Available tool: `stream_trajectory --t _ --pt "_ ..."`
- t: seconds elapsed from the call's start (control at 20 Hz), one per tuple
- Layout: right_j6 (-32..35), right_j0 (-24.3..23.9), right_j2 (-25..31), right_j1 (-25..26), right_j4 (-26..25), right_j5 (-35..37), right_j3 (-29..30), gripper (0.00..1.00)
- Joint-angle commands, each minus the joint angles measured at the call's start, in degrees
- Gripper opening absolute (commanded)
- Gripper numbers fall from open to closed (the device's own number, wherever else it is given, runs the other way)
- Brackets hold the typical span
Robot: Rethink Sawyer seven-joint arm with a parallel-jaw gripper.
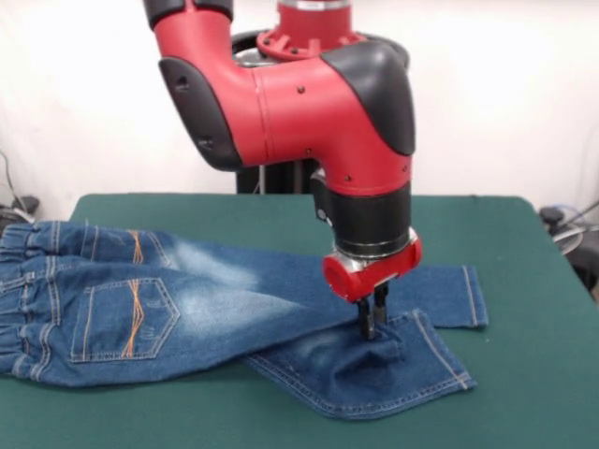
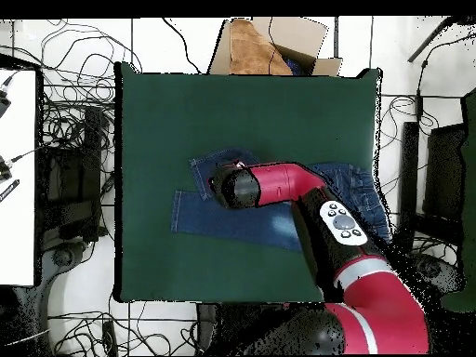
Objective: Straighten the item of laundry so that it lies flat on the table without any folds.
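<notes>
Gripper (image 1: 371,320) pinched jeans (image 1: 140,304) at the crossed lower-centre leg; next, likely drag it clear across the surface (image 1: 524,374).

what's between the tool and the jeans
Nothing: in the front view the tool presses straight into the jeans at the nearer leg's bent hem end, with no gap between them.

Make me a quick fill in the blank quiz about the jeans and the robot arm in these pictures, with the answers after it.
1. The gripper is pinching the hem end of a jeans ____.
2. The jeans lie on a dark ____ table.
3. The pocket stitching is ____.
4. The two legs are ____ over each other, not parallel.

Answers: leg; green; orange; crossed
</notes>
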Motion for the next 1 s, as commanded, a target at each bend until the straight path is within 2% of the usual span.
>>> stream_trajectory --t 0.05,0.4,0.8,1.0 --pt "4.95 -0.27 5.86 1.99 4.35 1.36 1.72 0.00" --pt "2.43 2.13 4.38 2.38 6.38 10.96 -1.99 0.00" --pt "0.89 3.81 3.26 2.67 5.81 17.40 -4.50 0.00" --pt "0.22 5.01 2.32 3.04 5.49 23.02 -6.60 0.00"
